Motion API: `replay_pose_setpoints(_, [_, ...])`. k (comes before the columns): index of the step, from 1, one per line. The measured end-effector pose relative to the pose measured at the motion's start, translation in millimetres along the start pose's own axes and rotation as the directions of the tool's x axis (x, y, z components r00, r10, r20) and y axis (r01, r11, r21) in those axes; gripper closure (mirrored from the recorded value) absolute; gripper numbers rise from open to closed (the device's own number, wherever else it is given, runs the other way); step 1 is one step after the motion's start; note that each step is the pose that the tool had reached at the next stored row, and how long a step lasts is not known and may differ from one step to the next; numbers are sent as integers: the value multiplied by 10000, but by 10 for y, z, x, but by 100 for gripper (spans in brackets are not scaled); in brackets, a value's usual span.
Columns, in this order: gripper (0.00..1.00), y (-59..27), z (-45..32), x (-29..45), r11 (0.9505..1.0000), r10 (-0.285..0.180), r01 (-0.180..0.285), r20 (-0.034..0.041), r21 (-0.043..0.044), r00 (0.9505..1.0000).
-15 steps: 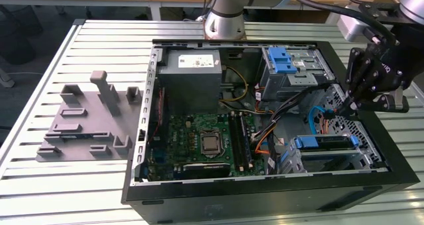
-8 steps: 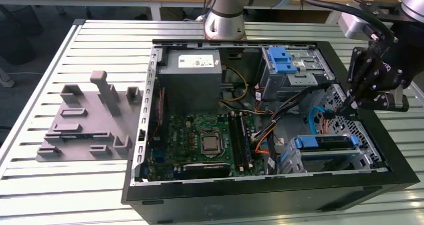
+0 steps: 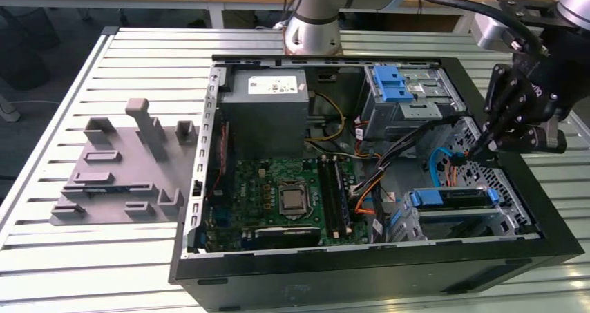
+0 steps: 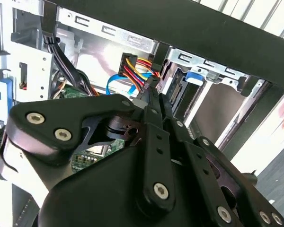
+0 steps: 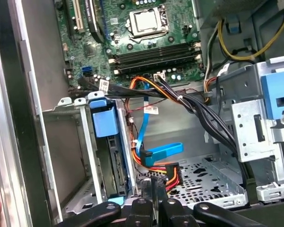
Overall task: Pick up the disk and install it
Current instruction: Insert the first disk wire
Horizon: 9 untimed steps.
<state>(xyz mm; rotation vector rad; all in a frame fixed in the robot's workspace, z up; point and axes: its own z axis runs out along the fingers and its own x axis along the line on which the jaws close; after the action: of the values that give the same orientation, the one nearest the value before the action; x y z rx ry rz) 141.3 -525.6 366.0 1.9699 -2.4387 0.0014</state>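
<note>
Black jaws (image 5: 154, 189) appear pressed together above the connector (image 5: 169, 171); at their seven o'clock in the exterior view, the disk (image 5: 114, 158) sits half-hidden in its cage (image 5: 68, 142).

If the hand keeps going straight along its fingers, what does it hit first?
Most likely the red-yellow-black power connector, which sits right beyond the hand in the first wrist view, with the perforated case floor under it. Depth is unclear, so contact may already exist.

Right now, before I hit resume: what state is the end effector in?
End effector: closed, nothing visibly held; its tips sit beside the connector with red and yellow wires.
</note>
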Motion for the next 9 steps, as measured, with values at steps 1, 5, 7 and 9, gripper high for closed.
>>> replay_pose_setpoints(1, [83,0,1,-9,10000,41,-41,-2,-7,10000])
replay_pose_setpoints(5, [75,2,4,-52,9999,144,-144,-22,-29,9999])
replay_pose_setpoints(7, [75,-3,8,-71,9998,187,-187,-40,-51,9998])
replay_pose_setpoints(9, [75,-16,17,-84,9997,227,-227,-59,-80,9997])
